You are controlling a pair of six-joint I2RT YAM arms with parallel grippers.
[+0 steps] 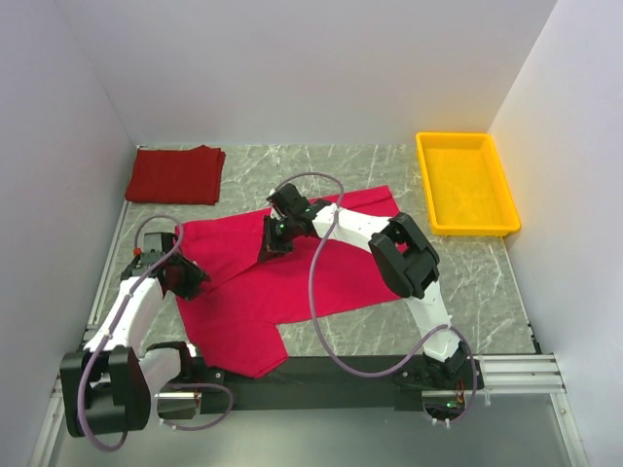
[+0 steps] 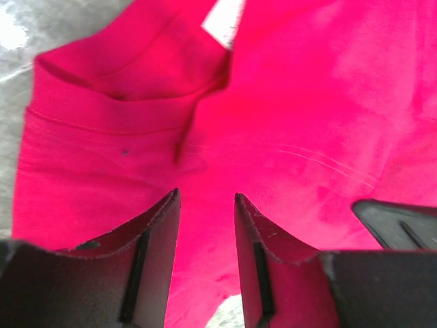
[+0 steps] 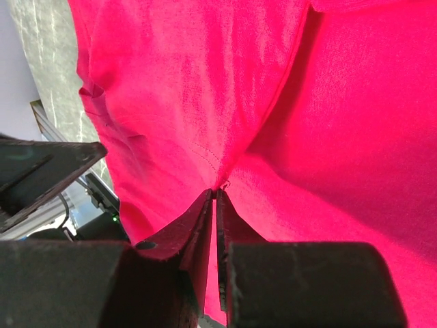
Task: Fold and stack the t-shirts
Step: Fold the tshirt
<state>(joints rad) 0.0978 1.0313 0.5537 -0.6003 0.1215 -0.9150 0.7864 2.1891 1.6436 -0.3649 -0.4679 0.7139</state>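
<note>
A bright crimson t-shirt (image 1: 292, 277) lies spread and rumpled across the middle of the table. A darker red t-shirt (image 1: 175, 175) sits folded at the back left. My right gripper (image 1: 275, 243) is down on the upper middle of the crimson shirt. In the right wrist view it (image 3: 217, 193) is shut on a pinch of that cloth (image 3: 205, 102), with creases running out from the tips. My left gripper (image 1: 190, 277) is at the shirt's left edge. Its fingers (image 2: 207, 198) stand apart over the cloth (image 2: 307, 123), near the collar and a small white label (image 2: 224, 17).
A yellow tray (image 1: 465, 183) stands at the back right. White walls close in the table on three sides. The marbled table top (image 1: 467, 282) shows around the shirts.
</note>
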